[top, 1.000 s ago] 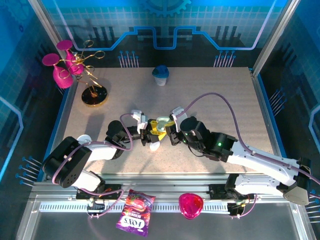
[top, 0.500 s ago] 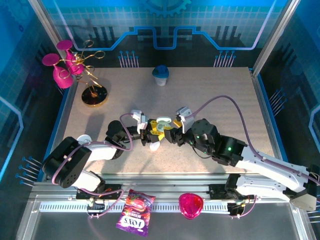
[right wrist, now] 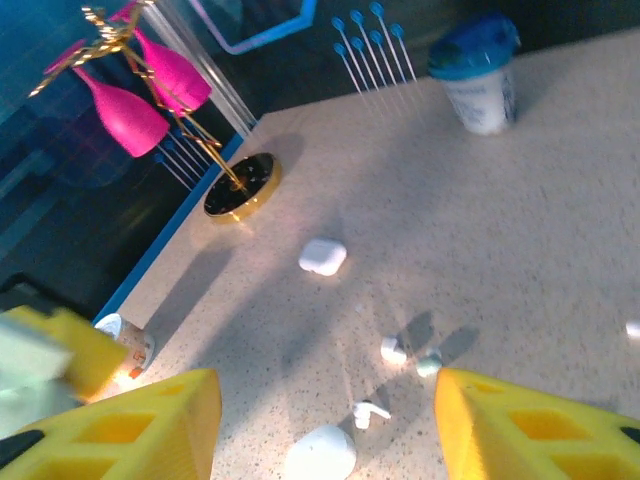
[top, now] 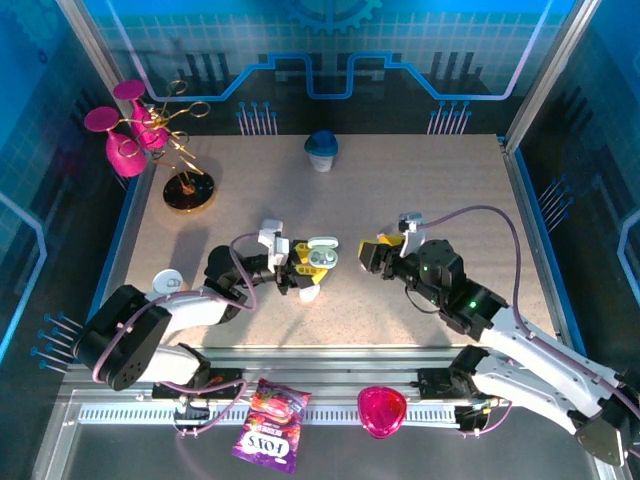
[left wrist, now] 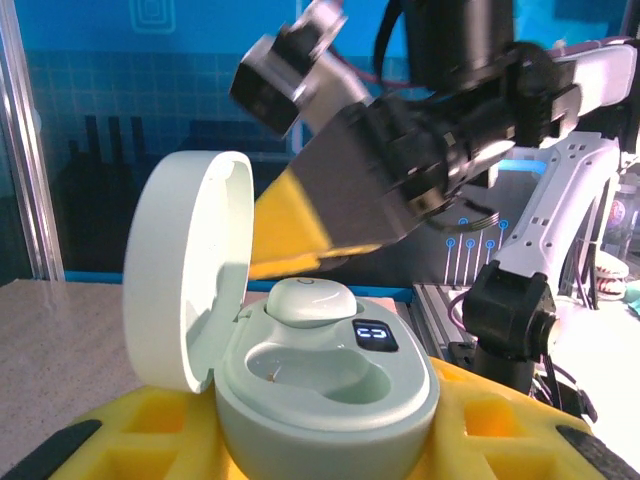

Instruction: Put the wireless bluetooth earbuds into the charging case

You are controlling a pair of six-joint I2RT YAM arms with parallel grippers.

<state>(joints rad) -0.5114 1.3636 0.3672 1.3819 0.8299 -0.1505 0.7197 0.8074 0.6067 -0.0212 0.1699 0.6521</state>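
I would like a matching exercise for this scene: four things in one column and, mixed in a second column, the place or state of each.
1. charging case
2. right gripper
3. blue-lidded cup
4. candy bag

a. at the far edge of the table
b. lid open, one earbud seated inside
c. on the metal rail in front of the table
d. open, holding nothing

Pairs: 1-b, 2-d, 3-a, 4-c.
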